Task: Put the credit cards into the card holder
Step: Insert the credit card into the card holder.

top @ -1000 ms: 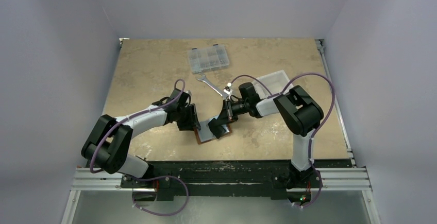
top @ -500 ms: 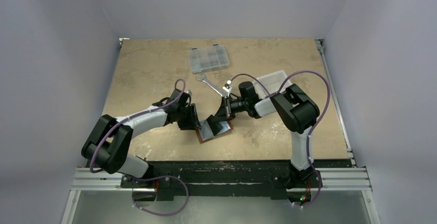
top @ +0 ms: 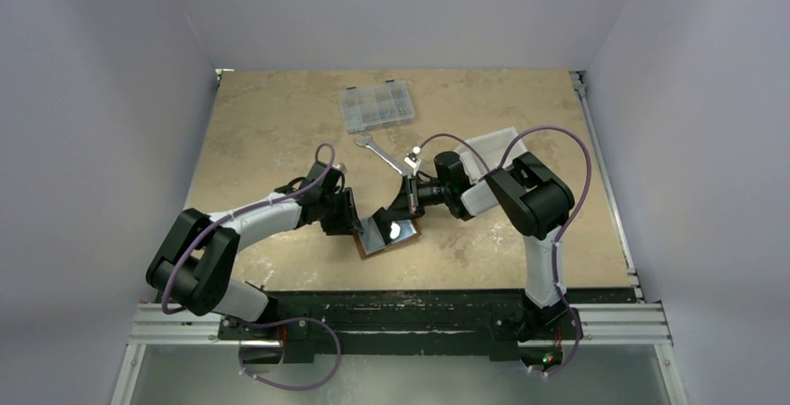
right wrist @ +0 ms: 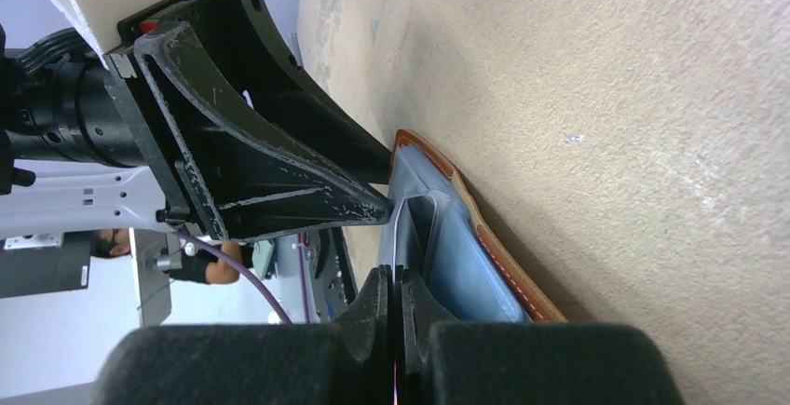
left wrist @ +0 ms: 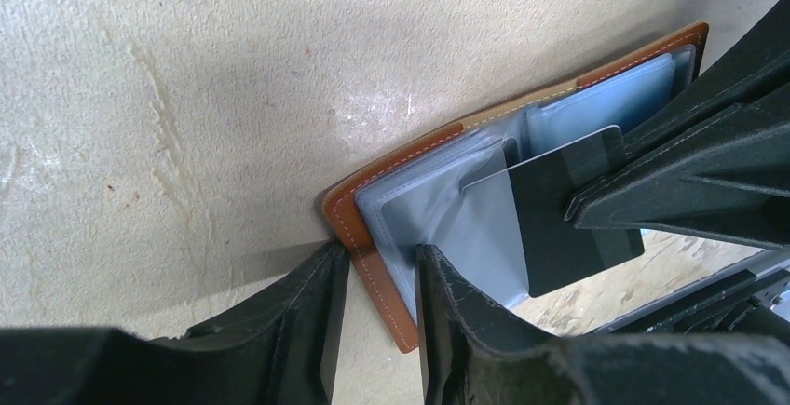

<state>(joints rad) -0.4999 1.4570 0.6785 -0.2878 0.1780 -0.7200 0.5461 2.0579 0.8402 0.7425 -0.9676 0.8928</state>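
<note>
The card holder (top: 412, 233) lies open near the table's front edge, brown leather with pale blue clear pockets. In the left wrist view my left gripper (left wrist: 377, 279) straddles the holder's brown edge (left wrist: 349, 228). My right gripper (top: 399, 217) is shut on a thin credit card (left wrist: 568, 209), which looks dark here. One end of the card sits in a clear pocket's mouth. In the right wrist view the card (right wrist: 395, 237) shows edge-on between the closed fingers (right wrist: 395, 284), over the holder (right wrist: 466, 256). No other cards are visible.
A silver wrench (top: 382, 155) lies just behind the grippers. A clear compartment box (top: 377, 107) stands further back. A white bin (top: 494, 144) is behind the right arm. The table's front edge runs close below the holder.
My right gripper has drawn back and up a little with the card, tilting it steeper over the holder. The left gripper and the holder have stayed put.
</note>
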